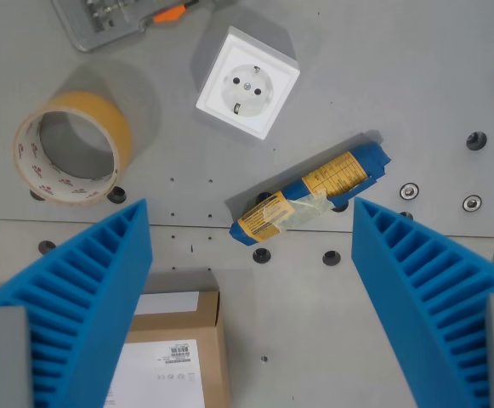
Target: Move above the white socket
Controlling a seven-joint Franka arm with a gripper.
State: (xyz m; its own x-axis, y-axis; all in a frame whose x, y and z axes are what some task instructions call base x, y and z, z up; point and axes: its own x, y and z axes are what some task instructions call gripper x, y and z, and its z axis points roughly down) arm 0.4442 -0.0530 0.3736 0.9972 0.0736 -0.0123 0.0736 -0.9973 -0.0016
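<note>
The white socket is a square block with a round two-pin recess, lying on the grey table in the upper middle of the wrist view. My gripper hangs above the table with its two blue ribbed fingers spread wide at the bottom left and bottom right. Nothing is between them. The socket lies beyond the fingertips, toward the top of the view and roughly centred between them.
A roll of tan tape sits at the left. A blue and yellow packet lies tilted just below the socket. A cardboard box with a white label is at the bottom. A grey tool with an orange part lies at the top edge.
</note>
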